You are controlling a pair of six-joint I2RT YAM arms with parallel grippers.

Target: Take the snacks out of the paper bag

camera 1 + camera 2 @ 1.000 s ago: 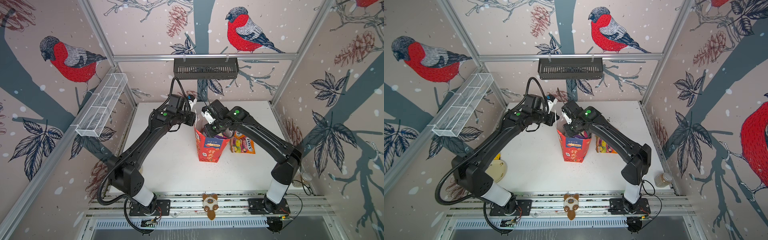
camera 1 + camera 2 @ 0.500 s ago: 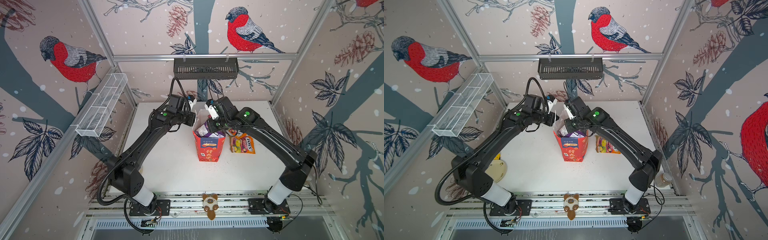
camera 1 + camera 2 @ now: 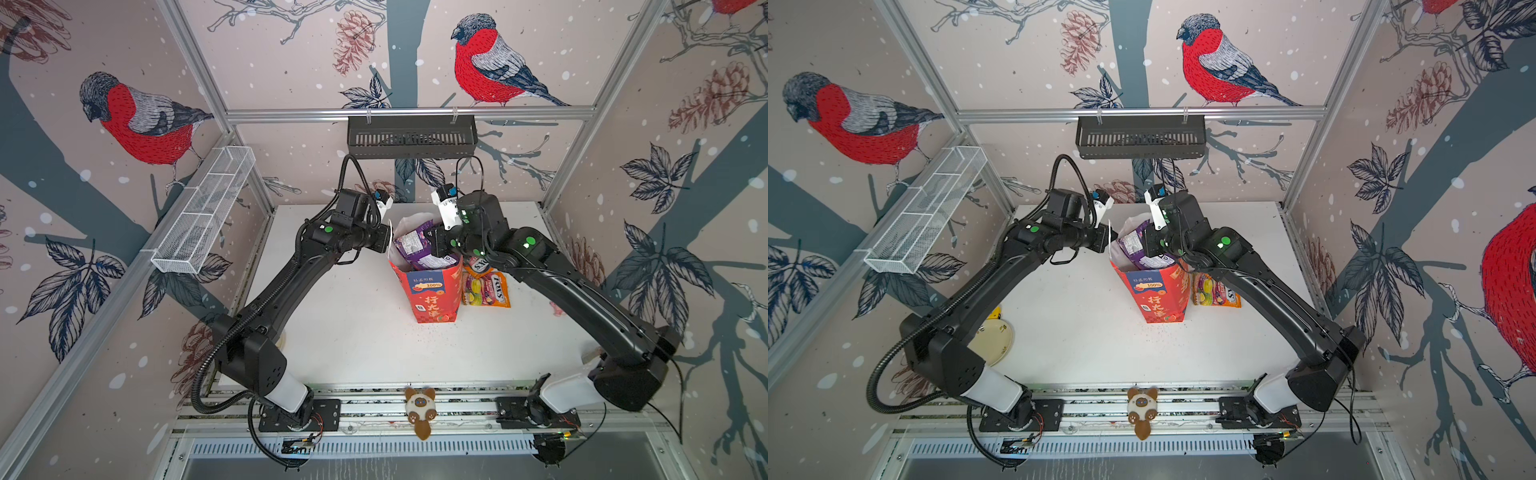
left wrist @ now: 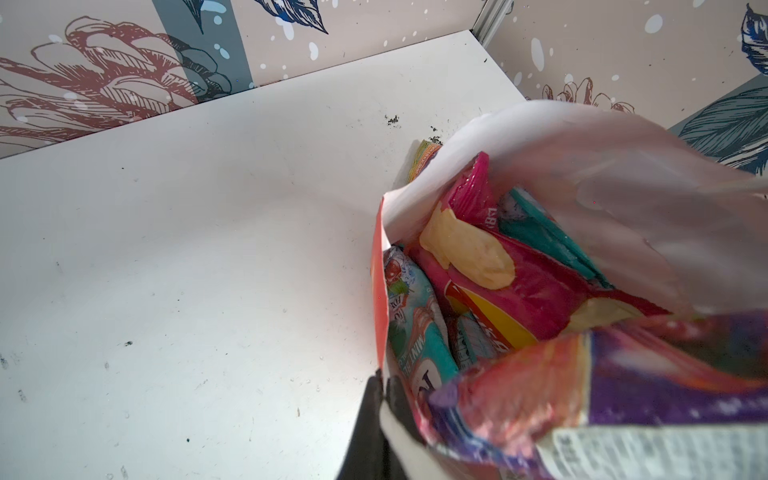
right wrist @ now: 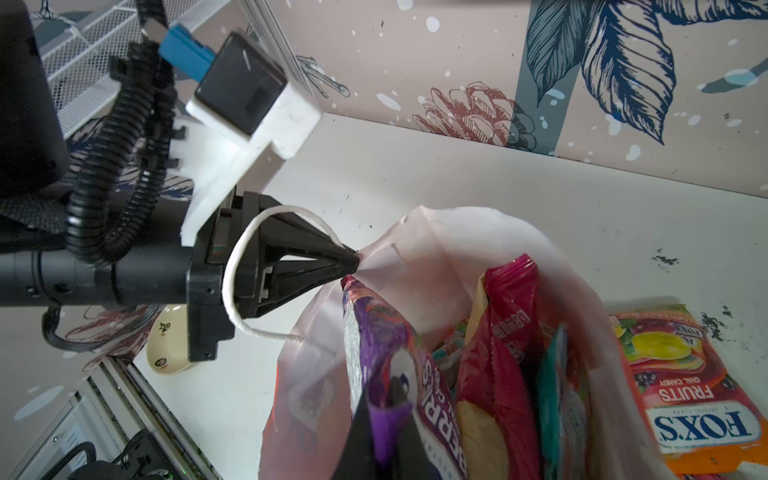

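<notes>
Top views both show us the white table [image 3: 353,332], which lies under the two grippers. On it stands the paper bag [image 3: 432,295], red, upright and open at the top, between the left gripper [image 5: 352,266] and the right gripper [image 5: 384,411].

The left gripper is pinched closed on the white rim of the bag, at the side of the mouth far from the right gripper. The white cord handle [image 5: 245,249] curves across its fingers.

Inside the bag, just beside the right gripper, we see the pink chip bag [image 4: 519,291], the biggest packet there, standing on edge.

The right gripper is closed on the purple packet [image 5: 382,345]. This packet is at the mouth of the bag, between both grippers, and rises above the rim. Its lower part is hidden inside the bag.

The orange packet [image 5: 681,374] lies flat on the table outside the bag, just beside it, on the side of the right gripper away from the left gripper.

Inside the bag, one teal packet [image 4: 415,324] leans on the wall near the left gripper's tips. A second teal packet [image 4: 548,237] stands beyond the pink chip bag from there.
</notes>
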